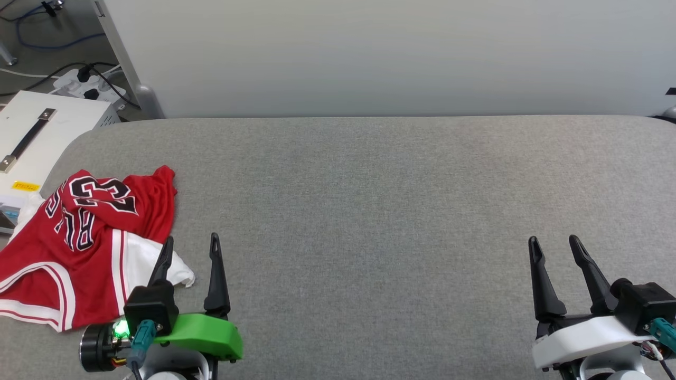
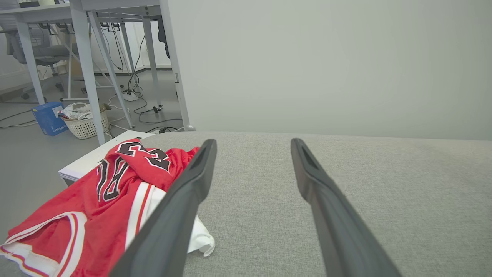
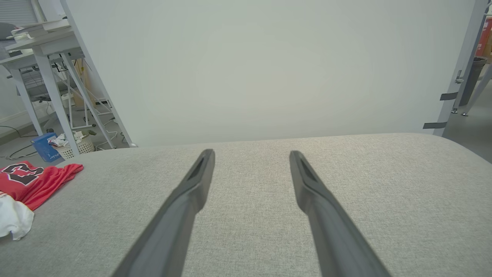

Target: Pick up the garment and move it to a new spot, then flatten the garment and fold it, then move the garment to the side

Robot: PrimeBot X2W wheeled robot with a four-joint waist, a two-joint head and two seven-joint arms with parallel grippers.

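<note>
- I see a pale panel point(image 1: 369, 53) standing along the far edge of the pad.
- The grey fabric pad point(image 1: 396, 211) runs across my head view, bare over its middle and right side.
- The garment point(image 1: 79, 243) lies crumpled at the pad's left edge, towards the near left corner. It is red with black, white-edged lettering facing up, and its striped hem seems to spill over that edge. A white sleeve sticks out on the side towards the pad's middle.
- The left gripper point(image 1: 191, 240) sits at the near edge just beside the garment, jaws spread wide and holding nothing. Its left finger crosses in front of the white sleeve; I cannot tell whether it touches the cloth.
- The right gripper point(image 1: 553, 240) is over the near right part of the pad, well apart from the garment, jaws wide and empty.
- A white box point(image 1: 31, 137) with a strap handle stands off the far left corner.
- On the floor beyond it are a white basket point(image 2: 84, 123) and a blue box point(image 2: 48, 117).
</note>
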